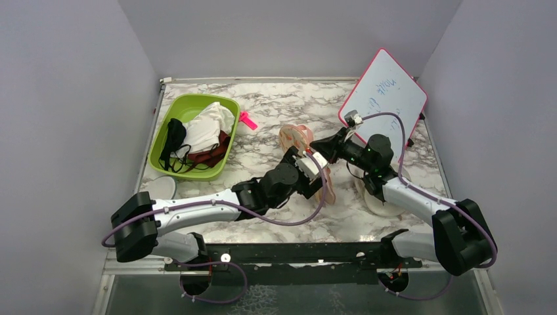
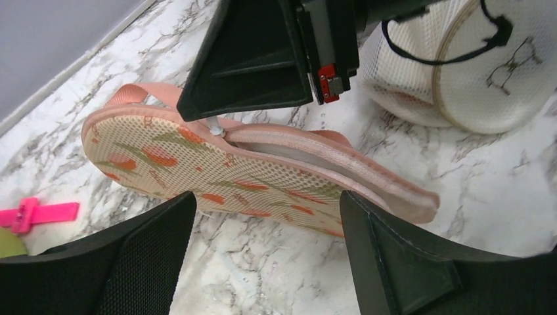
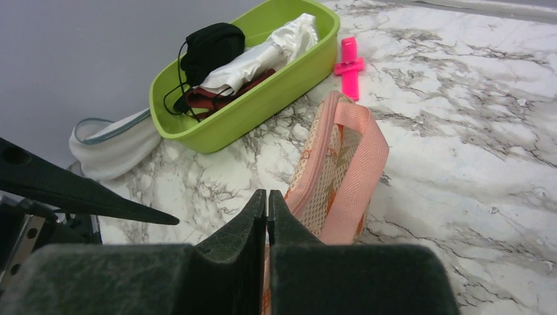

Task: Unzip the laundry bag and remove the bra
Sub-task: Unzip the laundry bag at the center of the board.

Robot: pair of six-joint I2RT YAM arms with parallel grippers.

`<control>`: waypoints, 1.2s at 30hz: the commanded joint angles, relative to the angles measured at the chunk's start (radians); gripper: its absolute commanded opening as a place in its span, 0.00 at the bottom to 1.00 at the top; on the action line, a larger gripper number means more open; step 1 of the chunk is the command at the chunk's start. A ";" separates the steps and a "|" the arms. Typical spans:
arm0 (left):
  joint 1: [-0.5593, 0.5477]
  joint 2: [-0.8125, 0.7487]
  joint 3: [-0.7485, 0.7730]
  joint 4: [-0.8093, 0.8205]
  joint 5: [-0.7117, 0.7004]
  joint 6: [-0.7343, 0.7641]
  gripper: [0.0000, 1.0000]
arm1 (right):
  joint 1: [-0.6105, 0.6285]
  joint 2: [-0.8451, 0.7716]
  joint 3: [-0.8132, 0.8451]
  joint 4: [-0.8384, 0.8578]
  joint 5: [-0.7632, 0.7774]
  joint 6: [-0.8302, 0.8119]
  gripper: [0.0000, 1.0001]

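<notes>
The peach laundry bag (image 2: 217,177) with carrot-like marks stands tilted on its edge mid-table, also seen from above (image 1: 295,136) and in the right wrist view (image 3: 332,164). Its pink zipper edge gapes along the top, showing a pale lining. The bra is hidden. My right gripper (image 3: 267,205) is shut on the small zipper pull (image 2: 217,128) at the bag's top edge, and shows in the top view (image 1: 317,144). My left gripper (image 2: 266,230) is open, with one finger on each side just in front of the bag's lower edge; it holds nothing.
A green bin (image 1: 197,98) at the back left holds white, black and maroon garments. A pink clip (image 1: 247,121) lies beside it. A round white mesh pouch (image 2: 460,65) lies under my right arm. Another white pouch (image 1: 159,187) lies front left. A whiteboard (image 1: 387,92) leans at the back right.
</notes>
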 commanded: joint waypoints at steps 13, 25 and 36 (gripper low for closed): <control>0.013 0.126 0.213 -0.181 -0.103 -0.730 0.66 | 0.003 -0.010 -0.040 0.024 0.092 0.020 0.01; 0.013 0.232 0.288 -0.305 -0.176 -0.837 0.43 | 0.002 -0.033 -0.069 0.054 0.104 0.015 0.01; 0.014 0.290 0.492 -0.579 -0.162 -0.590 0.00 | 0.001 0.004 -0.060 0.053 0.049 -0.014 0.01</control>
